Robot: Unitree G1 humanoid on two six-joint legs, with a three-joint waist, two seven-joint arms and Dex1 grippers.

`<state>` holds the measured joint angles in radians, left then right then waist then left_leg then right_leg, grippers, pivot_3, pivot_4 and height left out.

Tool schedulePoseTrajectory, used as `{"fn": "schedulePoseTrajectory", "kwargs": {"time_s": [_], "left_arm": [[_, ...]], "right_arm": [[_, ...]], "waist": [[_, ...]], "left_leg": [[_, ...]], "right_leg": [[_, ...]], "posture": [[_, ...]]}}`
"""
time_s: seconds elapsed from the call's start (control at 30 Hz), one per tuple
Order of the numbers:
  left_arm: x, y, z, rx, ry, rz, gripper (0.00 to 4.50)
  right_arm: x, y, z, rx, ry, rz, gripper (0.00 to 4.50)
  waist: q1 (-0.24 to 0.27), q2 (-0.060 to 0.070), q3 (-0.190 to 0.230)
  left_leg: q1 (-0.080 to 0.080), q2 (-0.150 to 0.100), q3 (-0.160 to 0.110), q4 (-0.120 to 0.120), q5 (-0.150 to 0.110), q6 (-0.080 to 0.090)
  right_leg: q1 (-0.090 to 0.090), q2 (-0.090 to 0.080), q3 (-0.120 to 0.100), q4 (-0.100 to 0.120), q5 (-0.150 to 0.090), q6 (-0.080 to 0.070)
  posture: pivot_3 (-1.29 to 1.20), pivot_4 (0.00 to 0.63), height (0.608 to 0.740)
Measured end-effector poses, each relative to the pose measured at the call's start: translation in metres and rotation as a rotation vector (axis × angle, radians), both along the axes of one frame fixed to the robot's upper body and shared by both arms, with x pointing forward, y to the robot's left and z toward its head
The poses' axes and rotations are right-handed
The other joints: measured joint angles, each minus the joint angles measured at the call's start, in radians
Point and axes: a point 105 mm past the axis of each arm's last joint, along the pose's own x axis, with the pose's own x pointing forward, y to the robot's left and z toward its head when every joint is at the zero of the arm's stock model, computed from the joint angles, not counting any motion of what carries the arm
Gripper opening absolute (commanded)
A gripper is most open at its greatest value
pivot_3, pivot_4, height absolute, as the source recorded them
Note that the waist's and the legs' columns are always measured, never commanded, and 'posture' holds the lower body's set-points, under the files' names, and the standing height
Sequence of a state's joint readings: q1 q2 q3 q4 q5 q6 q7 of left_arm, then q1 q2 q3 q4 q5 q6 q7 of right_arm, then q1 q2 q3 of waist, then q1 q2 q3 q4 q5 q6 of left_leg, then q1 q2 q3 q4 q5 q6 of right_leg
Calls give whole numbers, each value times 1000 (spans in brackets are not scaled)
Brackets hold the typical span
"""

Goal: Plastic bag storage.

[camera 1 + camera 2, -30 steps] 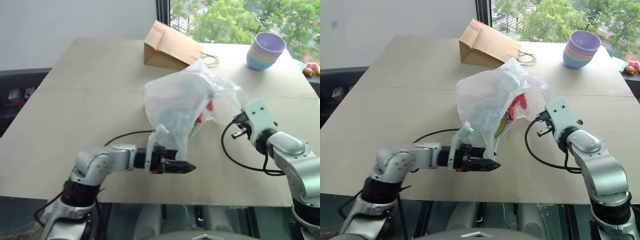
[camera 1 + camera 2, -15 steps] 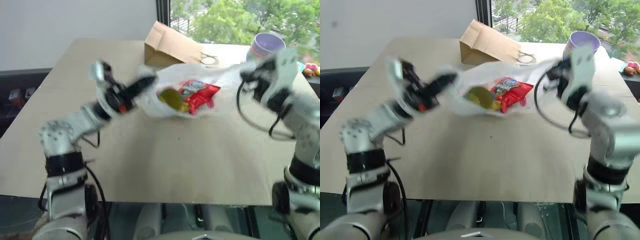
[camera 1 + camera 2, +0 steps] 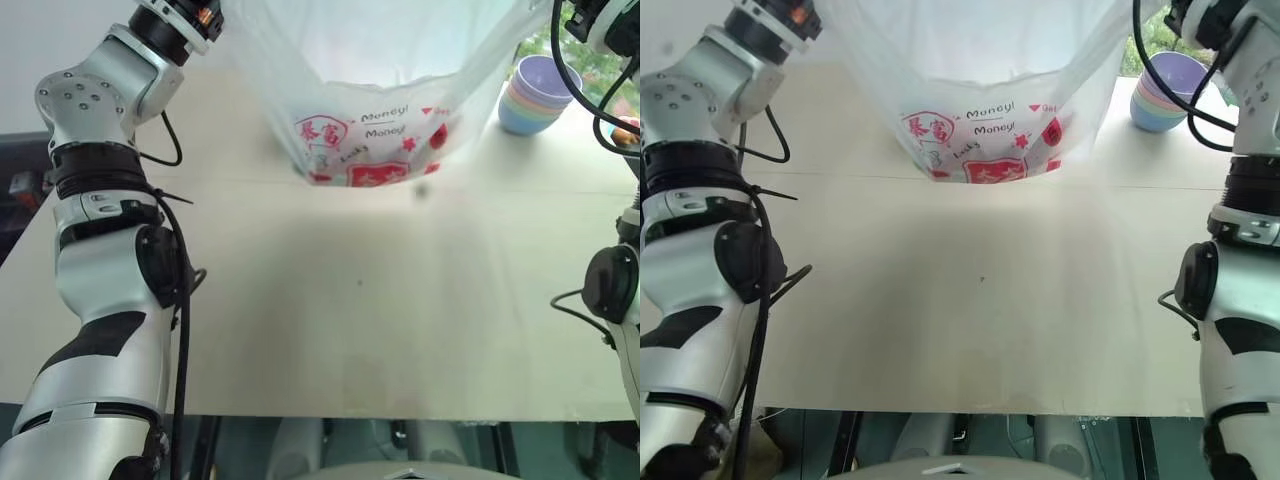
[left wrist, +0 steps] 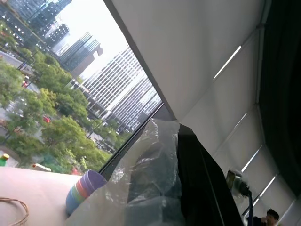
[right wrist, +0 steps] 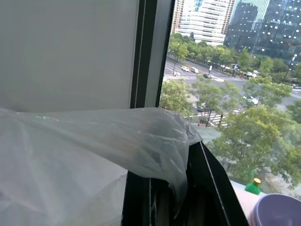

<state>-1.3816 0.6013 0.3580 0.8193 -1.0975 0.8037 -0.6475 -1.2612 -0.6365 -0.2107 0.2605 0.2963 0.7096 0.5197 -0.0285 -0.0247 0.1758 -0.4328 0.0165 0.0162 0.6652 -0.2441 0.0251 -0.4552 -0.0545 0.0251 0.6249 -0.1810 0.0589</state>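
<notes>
Both grippers clamped on plastic bag (image 3: pixel 370 120) top corners, stretched between them above table (image 3: pixel 330 300) (likely shaking it open before storage).

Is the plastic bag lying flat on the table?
No, the plastic bag hangs in the air, stretched between the two raised arms, above the table.

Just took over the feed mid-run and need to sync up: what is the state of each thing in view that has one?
Translucent whitish plastic bag with red print: lifted and stretched between both grippers, bottom hanging just above the table.
Left gripper: shut on the plastic bag's film.
Right gripper: shut on the plastic bag's film.
Stack of pastel bowls: upright, nested, on the beige table.
</notes>
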Motion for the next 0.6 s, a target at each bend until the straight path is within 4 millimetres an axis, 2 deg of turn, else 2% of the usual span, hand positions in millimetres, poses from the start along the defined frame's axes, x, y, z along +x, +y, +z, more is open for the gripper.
{"fn": "schedulePoseTrajectory", "kwargs": {"time_s": [0.07, 0.13, 0.2, 0.27, 0.3, 0.37, 0.4, 0.43, 0.47, 0.5, 0.53, 0.57, 0.6], "left_arm": [[-4, -3, -8, 44, -1, -27, 67], [-13, -2, -31, 125, 3, -38, 67], [-25, -4, -71, 238, 25, -23, 67], [-37, -11, -126, 337, 95, -15, 67], [-43, -15, -147, 396, 120, -7, 67], [-56, -21, -202, 575, 182, 51, 67], [-58, -22, -216, 641, 182, 96, 67], [-59, -22, -217, 649, 181, 107, 67], [-58, -21, -221, 679, 153, 159, 67], [-61, -18, -229, 698, 136, 202, 67], [-64, -14, -239, 718, 142, 230, 20], [-67, -6, -256, 744, 174, 257, 0], [-73, -3, -268, 754, 191, 246, 0]], "right_arm": [[-11, -5, -11, -49, 13, -3, 0], [-24, -7, -37, -117, 58, -3, 0], [-38, -4, -69, -115, 130, 22, 0], [-53, -1, -101, -80, 187, 34, 0], [-59, 0, -113, -81, 202, 29, 0], [-75, 3, -153, -118, 274, 4, 0], [-82, 4, -171, -154, 313, -18, 0], [-83, 4, -174, -159, 321, -19, 0], [-89, 4, -189, -203, 336, -43, 0], [-98, 7, -209, -250, 357, -45, 0], [-107, 13, -229, -288, 387, -17, 270], [-119, 21, -260, -315, 460, 32, 574], [-126, 28, -279, -307, 490, 64, 898]], "waist": [[-3, 0, 0], [-5, 1, -1], [-11, 1, -1], [-11, 1, -1], [-10, 1, -1], [-1, 1, -1], [4, 1, -1], [10, 1, -1], [17, 1, -2], [23, 0, -4], [23, 0, -6], [20, 0, -5], [16, 0, -4]], "left_leg": [[0, 0, 0, 0, 0, 0], [1, 0, 0, 1, -1, 1], [1, 2, 1, 1, -1, 1], [1, 5, 0, 3, -1, 1], [1, 5, 1, 4, -1, 1], [3, 2, 3, 6, -3, 4], [3, 2, 2, 7, -2, 4], [5, 2, 2, 7, -2, 4], [7, 3, 2, 9, -1, 4], [17, 3, 2, 8, -2, 3], [26, 3, 2, 6, -2, 4], [30, 4, 4, 5, -2, 4], [30, 4, 6, 5, -2, 4]], "right_leg": [[0, 0, 0, 1, 0, 0], [1, -1, 0, 3, 0, 0], [0, -1, 1, 2, 0, 0], [0, -1, 2, 4, 0, 0], [1, -1, 2, 3, 0, 0], [1, -1, 2, 3, 0, 0], [2, 0, 2, 2, 0, 0], [3, 0, 2, 2, 0, 0], [7, 1, 2, 2, 0, -2], [17, 1, 1, 1, -2, -5], [25, 1, 1, -1, -6, -1], [28, 0, 2, -2, -6, 0], [27, 0, 3, -2, -6, 0]], "posture": [[0, 150, 740], [0, 150, 740], [0, 150, 740], [0, 150, 740], [0, 150, 740], [0, 150, 740], [0, 150, 740], [0, 150, 740], [0, 150, 740], [0, 150, 740], [0, 150, 740], [0, 150, 740], [0, 150, 740]]}}
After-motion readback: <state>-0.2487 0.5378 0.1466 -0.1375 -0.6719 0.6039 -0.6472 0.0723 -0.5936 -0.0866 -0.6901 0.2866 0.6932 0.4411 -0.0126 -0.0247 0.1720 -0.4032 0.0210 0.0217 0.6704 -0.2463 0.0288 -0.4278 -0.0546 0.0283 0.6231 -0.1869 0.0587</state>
